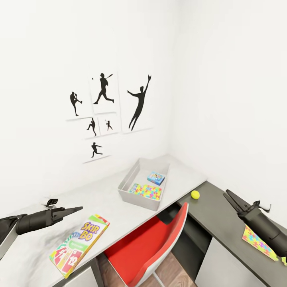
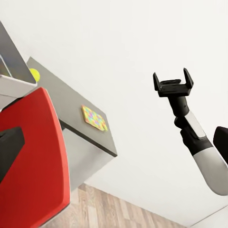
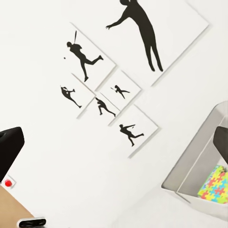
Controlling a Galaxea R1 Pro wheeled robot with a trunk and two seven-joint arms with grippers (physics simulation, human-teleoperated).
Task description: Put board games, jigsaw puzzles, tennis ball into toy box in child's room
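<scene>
The toy box (image 1: 131,187) sits on the pale surface (image 1: 99,195) near the corner, and it already has one jigsaw puzzle (image 1: 146,191) and the small blue board game (image 1: 156,177) lying inside, so by my read we are midway through the tidy-up. Still out: the SKIP-BO game (image 1: 79,244) flat at the near edge of the pale surface, the tennis ball (image 1: 195,194) on the dark lower section just beside the step between the two levels, and the second jigsaw puzzle (image 1: 259,242) on that dark section, partly under the right arm. Neither arm carries anything. The left gripper (image 1: 75,209) hovers low over the pale surface, pointing toward the toy box, just above and beside the SKIP-BO game; its fingers are spread wide, seen only edge-on in the head view. The right gripper (image 1: 230,195) is raised over the dark section, aimed at the wall with the baseball pictures, and the left wrist view shows its fingers (image 2: 188,78) spread wide with nothing between them. The likely next pick is the ball on the right or the SKIP-BO box on the left; that flat box will call for a grip on an edge.
</scene>
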